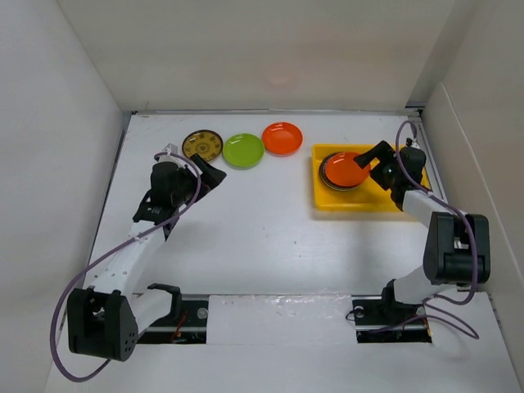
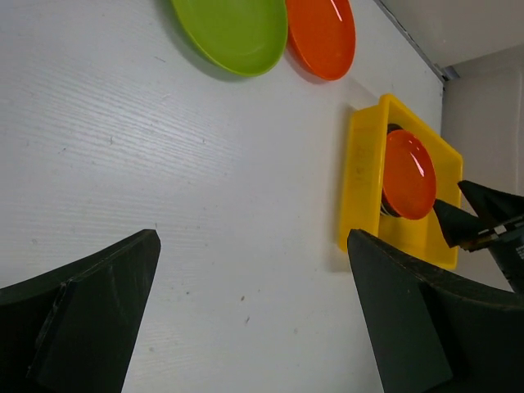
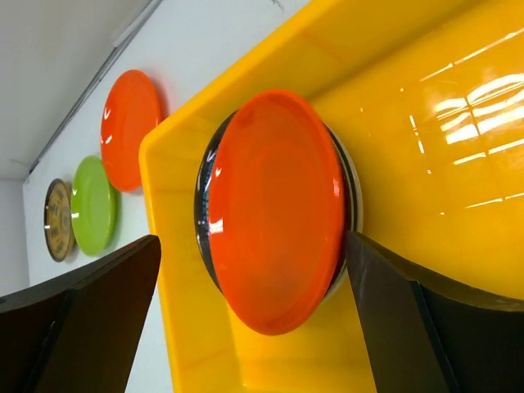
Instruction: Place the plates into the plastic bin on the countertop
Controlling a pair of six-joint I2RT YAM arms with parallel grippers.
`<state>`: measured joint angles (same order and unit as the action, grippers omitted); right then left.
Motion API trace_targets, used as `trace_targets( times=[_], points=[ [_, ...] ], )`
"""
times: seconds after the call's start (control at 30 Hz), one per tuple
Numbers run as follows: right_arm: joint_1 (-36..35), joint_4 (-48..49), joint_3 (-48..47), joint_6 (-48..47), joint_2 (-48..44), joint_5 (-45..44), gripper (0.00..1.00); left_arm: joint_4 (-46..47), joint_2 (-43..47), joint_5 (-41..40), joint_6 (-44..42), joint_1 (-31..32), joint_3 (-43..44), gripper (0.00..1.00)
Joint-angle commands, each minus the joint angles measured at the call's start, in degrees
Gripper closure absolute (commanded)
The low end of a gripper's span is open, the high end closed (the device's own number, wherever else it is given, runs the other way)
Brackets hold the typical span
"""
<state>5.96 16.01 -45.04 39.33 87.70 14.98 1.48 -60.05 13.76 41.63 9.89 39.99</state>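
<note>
The left gripper (image 2: 252, 239) is held open and empty above the worktop (image 1: 262, 233). Near the back wall, a gold-patterned plate (image 1: 202, 145), a green plate (image 1: 244, 151) and an orange plate (image 1: 282, 137) are lined up close together. Further right, a stack (image 3: 203, 214) topped by a second orange plate (image 1: 345, 169) is set in the bin (image 1: 360, 202). The right gripper (image 1: 371, 159) is spread open beside that stack, nothing gripped.
</note>
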Motion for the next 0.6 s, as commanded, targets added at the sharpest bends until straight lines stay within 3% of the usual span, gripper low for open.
trace_targets(
  times=[0.0, 0.17, 0.33, 0.57],
  points=[
    [-0.50, 2.98, -2.42, 0.31, -4.54, -1.08, 0.00, 3.26, -1.64, -3.64, 1.70, -0.13, 0.71, 0.00],
    [-3.66, -7.64, -3.83, -1.63, -10.43, -5.84, 0.00, 5.63, -9.53, -7.34, 6.09, -1.27, 0.88, 0.00],
    [-8.94, -11.62, -2.07, -2.94, -19.13, -9.97, 0.00, 9.95, -18.86, -12.60, 8.56, -3.47, 4.12, 0.00],
    [-11.67, -12.14, 1.44, -4.88, -25.72, 0.30, 0.00, 15.21, -33.19, -13.15, 14.26, -6.45, 11.52, 0.00]
  ],
)
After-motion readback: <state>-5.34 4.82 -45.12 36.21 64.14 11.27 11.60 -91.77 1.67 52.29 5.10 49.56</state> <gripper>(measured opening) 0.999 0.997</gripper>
